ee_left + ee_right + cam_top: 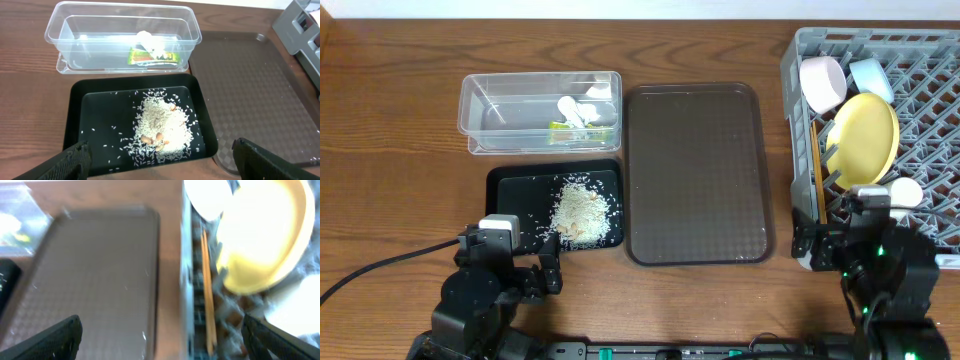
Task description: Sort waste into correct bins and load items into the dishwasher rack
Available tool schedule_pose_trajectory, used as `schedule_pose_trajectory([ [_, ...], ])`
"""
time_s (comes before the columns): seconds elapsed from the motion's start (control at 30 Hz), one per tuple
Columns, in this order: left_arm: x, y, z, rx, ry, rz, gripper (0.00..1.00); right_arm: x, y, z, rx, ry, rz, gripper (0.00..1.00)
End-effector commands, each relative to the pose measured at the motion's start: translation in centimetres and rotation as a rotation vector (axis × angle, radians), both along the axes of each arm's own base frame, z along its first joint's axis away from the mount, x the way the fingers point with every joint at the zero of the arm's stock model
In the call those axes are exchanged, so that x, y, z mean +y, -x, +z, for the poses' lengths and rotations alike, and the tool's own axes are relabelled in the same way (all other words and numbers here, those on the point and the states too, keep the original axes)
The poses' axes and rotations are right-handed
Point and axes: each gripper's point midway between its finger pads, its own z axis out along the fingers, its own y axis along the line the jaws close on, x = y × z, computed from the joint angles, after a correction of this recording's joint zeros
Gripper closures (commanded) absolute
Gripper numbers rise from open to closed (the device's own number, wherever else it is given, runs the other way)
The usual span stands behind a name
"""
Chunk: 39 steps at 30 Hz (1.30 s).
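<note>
The grey dishwasher rack (pixel 930 60) fills the right side of the wooden tabletop (pixel 380 150), and since every dish sits inside it we judge its loading done. The brown serving tray (pixel 698 170) lies bare in the middle, with nothing left on it to sort. To its left, the clear tub (pixel 485 110) takes dry rubbish and the black tray (pixel 510 190) in front takes food. Our left end effector (pixel 161 147) hangs spread wide over the black tray's near edge. Our right end effector (pixel 161 322) gapes equally wide by the rack's left wall, and neither holds anything. The yellow plate (pixel 865 135) leans on edge, likely for draining. The pale pink bowl (pixel 823 82) and blue bowl (pixel 872 78) sit beyond it, the white cup (pixel 905 192) is nearer the arms, and the chopsticks (pixel 817 170) lie along the left wall. Rice scraps (pixel 582 212) are heaped in the black tray, and the tissue (pixel 575 108) and wrapper (pixel 563 128) rest in the tub.
</note>
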Motion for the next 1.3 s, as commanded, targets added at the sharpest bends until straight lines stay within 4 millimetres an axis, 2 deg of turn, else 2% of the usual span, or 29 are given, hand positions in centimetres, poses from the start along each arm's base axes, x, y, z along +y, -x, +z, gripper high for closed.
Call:
schedule_pose_trajectory([
  [0.0,0.2,-0.1,-0.1,-0.004,0.003,0.015,0.09,0.4,0.3,-0.2,-0.103,0.026,0.018,0.01],
  [0.27,0.2,-0.1,-0.1,-0.004,0.003,0.015,0.09,0.8,-0.3,0.0,-0.417,0.017,0.023,0.01],
  [0.47,0.2,-0.1,-0.1,-0.004,0.003,0.015,0.08,0.7,-0.9,0.2,-0.581,0.008,0.012,0.01],
  [0.6,0.2,-0.1,-0.1,-0.003,0.003,0.015,0.09,0.7,-1.5,-0.5,-0.643,0.005,0.003,0.01],
  [0.83,0.2,-0.1,-0.1,-0.004,0.003,0.015,0.09,0.7,-1.6,-5.0,-0.472,0.017,0.008,0.01],
  [1.27,0.2,-0.1,-0.1,-0.004,0.002,0.015,0.09,0.7,-1.7,-4.9,-0.473,0.018,0.008,0.01],
])
